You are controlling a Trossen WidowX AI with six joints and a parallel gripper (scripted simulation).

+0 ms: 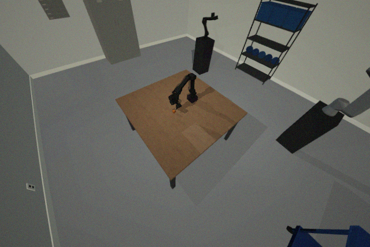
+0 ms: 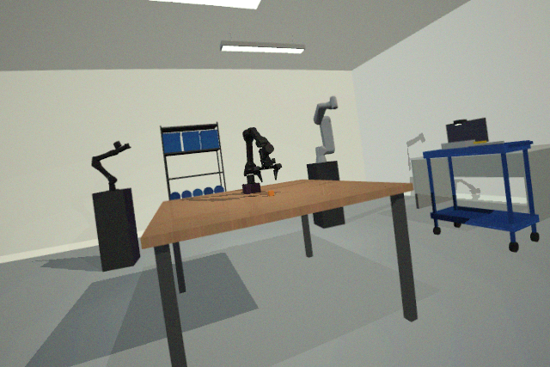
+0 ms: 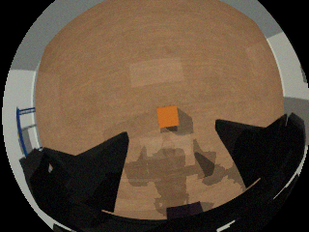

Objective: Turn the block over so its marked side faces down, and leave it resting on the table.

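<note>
Orange block [image 1: 173, 110] [image 2: 271, 192] [image 3: 168, 116]: on the desk [image 1: 149, 113] [image 2: 275, 204] [image 3: 97, 87], below the end effector [image 1: 176, 106] [image 2: 266, 174] [image 3: 173, 130] and apart from it. Wrist view: block lies between the lines of the two fingertips, a little beyond them. Upper face plain orange; a darker side shows on the edge toward the end effector. Which side bears the mark, cannot tell.

End effector: fingers wide apart, nothing between them, raised clear of the desk, pointing down.

Black arm [image 1: 183, 84] [image 2: 249, 149]: arches up from its dark base [image 1: 192, 98] [image 2: 245, 189] [image 3: 184, 211], which stands on the desk behind the end effector in the exterior view. Shadows of arm and fingers fall on the wood near the block.
</note>
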